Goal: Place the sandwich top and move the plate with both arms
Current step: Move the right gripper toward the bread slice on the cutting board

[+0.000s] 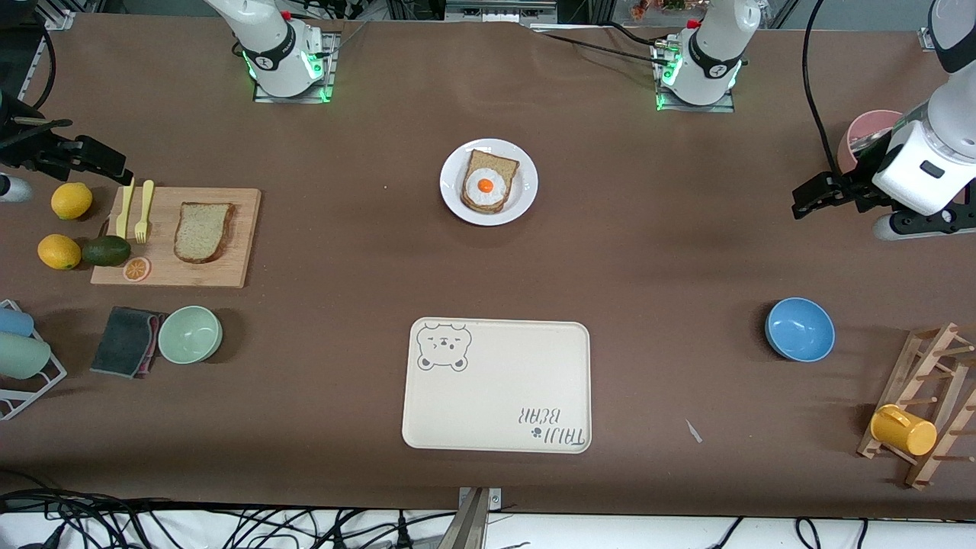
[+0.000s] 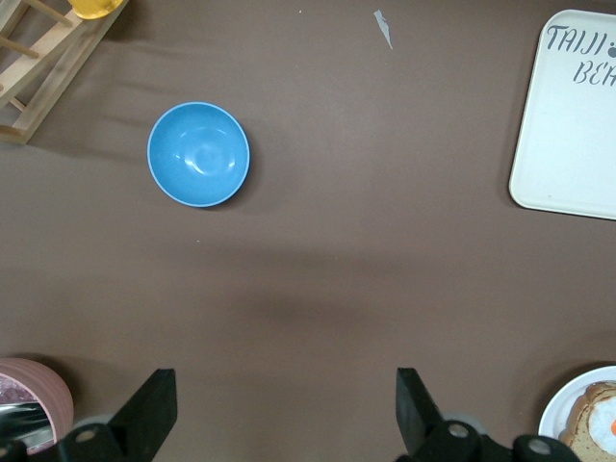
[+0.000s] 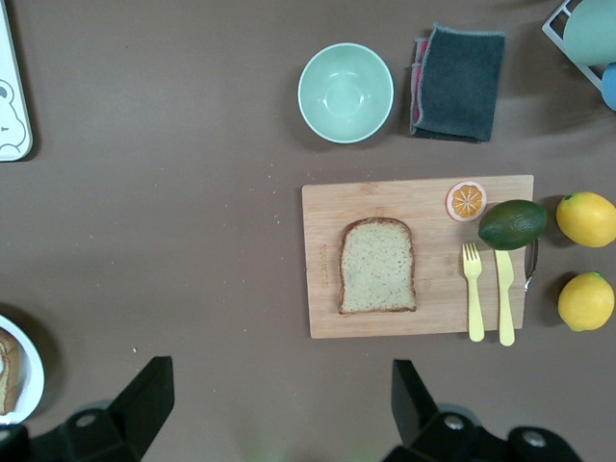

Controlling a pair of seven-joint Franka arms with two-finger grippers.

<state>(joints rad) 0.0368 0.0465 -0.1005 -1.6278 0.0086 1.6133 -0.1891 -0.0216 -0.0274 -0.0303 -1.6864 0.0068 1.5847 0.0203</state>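
The sandwich top (image 1: 203, 231), a tan bread slice with dark crust, lies flat on a wooden cutting board (image 1: 229, 263) toward the right arm's end of the table; the right wrist view also shows the slice (image 3: 376, 265). The white plate (image 1: 451, 183) sits mid-table near the arm bases. It carries a bread slice topped with a fried egg (image 1: 485, 185). My right gripper (image 1: 107, 162) (image 3: 281, 371) hangs open and empty over bare table beside the board. My left gripper (image 1: 808, 197) (image 2: 285, 385) hangs open and empty over bare table at the left arm's end, with the plate's rim (image 2: 563, 409) off to its side.
A cream bear tray (image 1: 496, 385) lies nearer the camera than the plate. A blue bowl (image 1: 799, 329), wooden rack with yellow mug (image 1: 903, 429) and pink cup (image 1: 865, 126) are at the left arm's end. A green bowl (image 1: 190, 334), cloth (image 1: 126, 341), lemons (image 1: 71, 200), and avocado (image 1: 106, 250) surround the board, and a fork and knife (image 1: 142, 210) lie on it.
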